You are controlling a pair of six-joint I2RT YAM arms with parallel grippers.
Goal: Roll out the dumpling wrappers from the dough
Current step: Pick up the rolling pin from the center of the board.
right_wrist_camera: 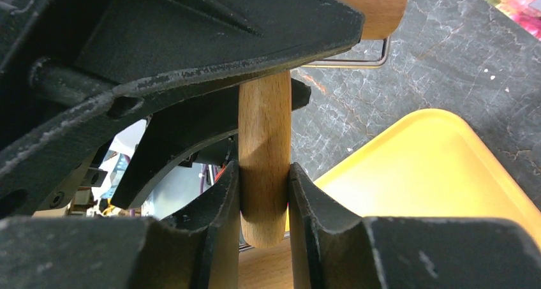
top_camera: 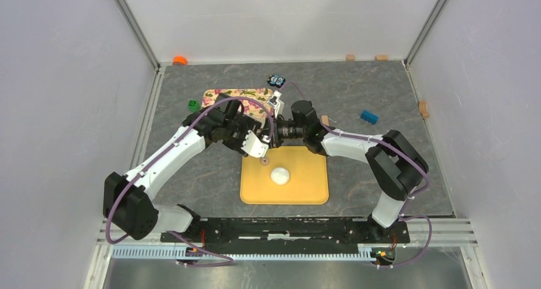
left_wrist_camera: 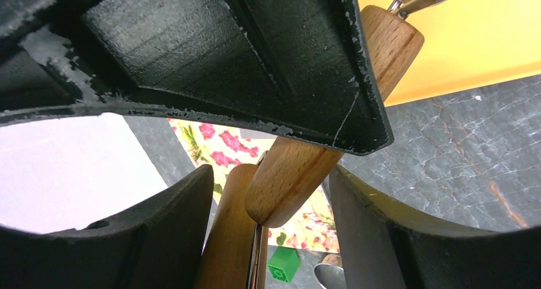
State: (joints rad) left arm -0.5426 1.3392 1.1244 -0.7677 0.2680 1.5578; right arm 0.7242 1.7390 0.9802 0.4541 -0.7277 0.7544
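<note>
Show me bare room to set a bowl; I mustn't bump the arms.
Bare: the grey marble tabletop far right, between the blue block and the small wooden blocks at the back; also the yellow tray's near corners, beside the white dough ball. Crowded: the tray's far edge, where left gripper and right gripper meet at the wooden roller.

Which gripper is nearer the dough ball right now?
Right. The right gripper hangs over the tray's far edge, just beyond the dough; the left gripper is farther back, past that edge.
</note>
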